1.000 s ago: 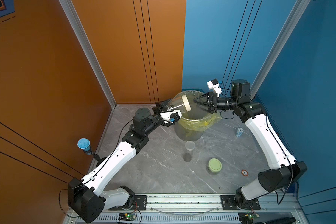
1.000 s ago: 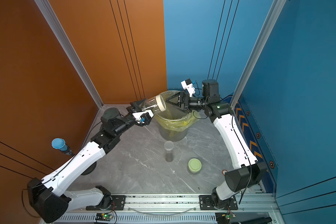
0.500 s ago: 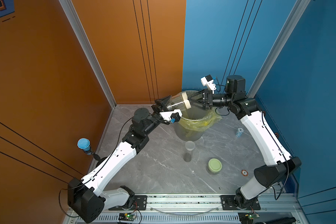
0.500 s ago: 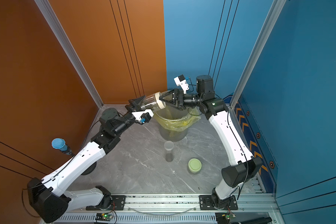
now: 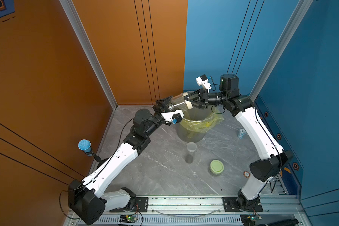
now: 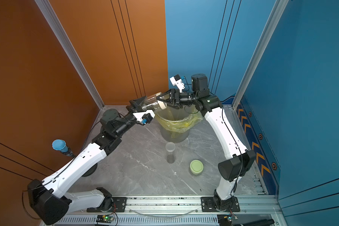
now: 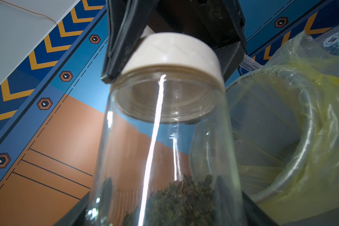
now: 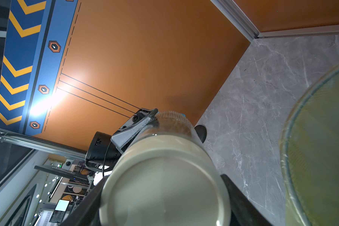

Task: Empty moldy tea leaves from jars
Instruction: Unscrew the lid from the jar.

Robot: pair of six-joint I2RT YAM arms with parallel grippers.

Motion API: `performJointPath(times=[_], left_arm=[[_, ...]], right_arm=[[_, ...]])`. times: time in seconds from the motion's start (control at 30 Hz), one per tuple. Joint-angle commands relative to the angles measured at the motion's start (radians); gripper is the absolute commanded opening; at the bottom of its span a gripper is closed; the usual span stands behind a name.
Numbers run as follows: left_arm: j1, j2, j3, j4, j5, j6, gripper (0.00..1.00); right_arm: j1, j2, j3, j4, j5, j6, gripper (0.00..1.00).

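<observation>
Near the yellow-lined grey bin (image 5: pixel 190 135), left gripper (image 5: pixel 168 107) clamps a wide clear jar (image 7: pixel 164 137). Its beige lid (image 7: pixel 172 50) is pinched by right gripper (image 5: pixel 187 99) (for unscrewing).

From my station I see a grey bin (image 5: pixel 190 136) lined with a yellow bag (image 5: pixel 203 122) on the marble desk (image 5: pixel 160 172), with a blue chip stack (image 5: pixel 242 133) well apart from it.

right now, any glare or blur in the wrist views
Left wrist view: a bright white glare streak runs down the wide clear jar, crossing the dark crumbly tea leaves. Right wrist view: a light flare on the orange wall; the round beige lid is soft.
</observation>
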Motion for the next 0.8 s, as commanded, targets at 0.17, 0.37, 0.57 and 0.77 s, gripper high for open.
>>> performJointPath(times=[0.17, 0.37, 0.57, 0.77], left_arm=[[0.025, -0.021, 0.089, -0.051, 0.091, -0.194, 0.27], [0.116, -0.007, 0.197, -0.212, 0.292, -0.454, 0.27], [0.218, 0.005, 0.219, -0.159, 0.453, -0.723, 0.27], [0.312, 0.039, 0.245, -0.063, 0.636, -0.996, 0.27]], right_arm=[[0.008, -0.023, 0.005, -0.007, -0.038, -0.052, 0.56], [0.017, -0.048, -0.006, -0.068, -0.046, -0.160, 0.52], [0.030, -0.085, -0.036, -0.114, -0.033, -0.282, 0.51], [0.043, -0.108, -0.053, -0.158, -0.035, -0.406, 0.51]])
